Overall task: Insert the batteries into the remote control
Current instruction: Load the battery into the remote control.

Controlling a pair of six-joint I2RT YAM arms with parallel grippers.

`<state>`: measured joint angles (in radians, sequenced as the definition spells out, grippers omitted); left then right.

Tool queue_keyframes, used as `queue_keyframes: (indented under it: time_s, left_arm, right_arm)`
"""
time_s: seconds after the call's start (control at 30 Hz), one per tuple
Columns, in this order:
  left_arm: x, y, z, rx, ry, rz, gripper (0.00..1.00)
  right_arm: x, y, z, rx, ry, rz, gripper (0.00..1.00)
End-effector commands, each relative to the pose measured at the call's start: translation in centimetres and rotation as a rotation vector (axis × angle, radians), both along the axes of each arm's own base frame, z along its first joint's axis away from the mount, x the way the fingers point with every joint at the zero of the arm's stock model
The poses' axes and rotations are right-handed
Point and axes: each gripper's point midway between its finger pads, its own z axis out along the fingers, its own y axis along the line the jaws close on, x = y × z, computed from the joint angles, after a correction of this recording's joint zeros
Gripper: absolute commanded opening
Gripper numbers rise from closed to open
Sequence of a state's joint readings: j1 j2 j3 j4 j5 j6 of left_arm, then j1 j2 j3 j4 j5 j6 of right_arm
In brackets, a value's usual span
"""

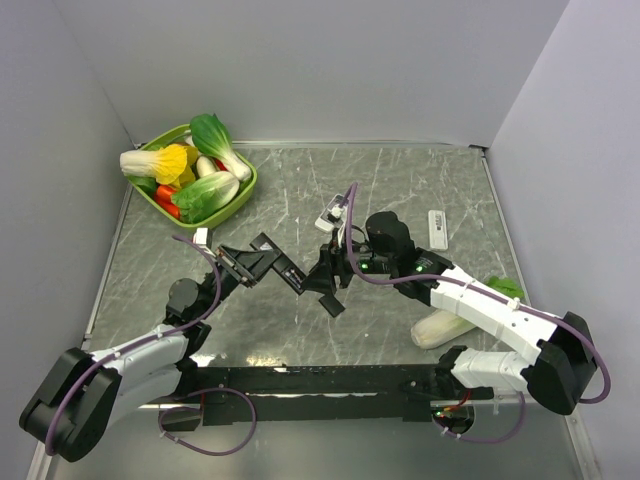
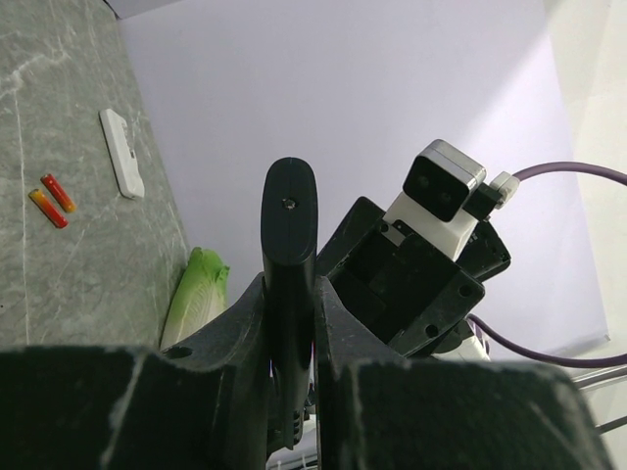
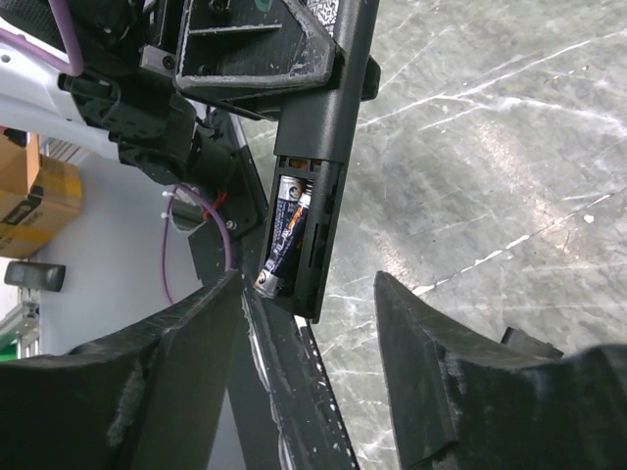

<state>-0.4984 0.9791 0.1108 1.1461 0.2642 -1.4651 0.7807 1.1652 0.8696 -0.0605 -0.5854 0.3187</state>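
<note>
Above the marbled table (image 1: 420, 190), the left gripper (image 2: 290, 333) clamps the remote (image 2: 289, 215) while the right gripper (image 3: 306, 284), jaws apart, straddles it; one loaded battery (image 3: 283, 235) probably needs pressing flat

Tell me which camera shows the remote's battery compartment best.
Right wrist: the open battery compartment faces it, with two dark batteries inside, one tilted. Top external shows the remote as a small dark bar, its compartment faintly visible; left wrist sees only its narrow edge, compartment hidden.
</note>
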Motion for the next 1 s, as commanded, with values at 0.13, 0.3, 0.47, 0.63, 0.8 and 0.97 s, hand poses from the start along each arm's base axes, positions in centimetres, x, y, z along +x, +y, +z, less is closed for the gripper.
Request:
queue_keyframes:
  time_s: [0.13,0.3,0.47,0.63,0.8,0.97]
  left_arm:
    - [-0.7,0.0,3.8,-0.066,-0.102,-0.026,0.02]
    - [-0.8,-0.2,4.0,-0.066,-0.108,-0.036,0.02]
    - [-1.0,-0.3,4.4,-0.071,-0.119,-0.044,0.02]
    - [-0.9,-0.1,4.3,-0.074,-0.11,-0.035,0.02]
    - [-0.2,0.5,3.4,-0.071,-0.071,0.02,0.02]
    - [-0.2,0.8,3.0,-0.071,-0.052,0.033,0.02]
  right_arm:
    - [0.3,0.4,1.0,0.04,-0.029,0.015,0.51]
    - [0.4,0.5,0.9,0.042,-0.019,0.015,0.45]
    - [0.3,0.5,0.8,0.043,-0.008,0.02,0.42]
    - [0.0,0.6,1.5,0.053,-0.014,0.048,0.51]
    - [-0.5,0.2,2.3,0.051,-0.024,0.053,0.62]
    - [-0.5,-0.2,3.0,0.053,-0.044,0.04,0.67]
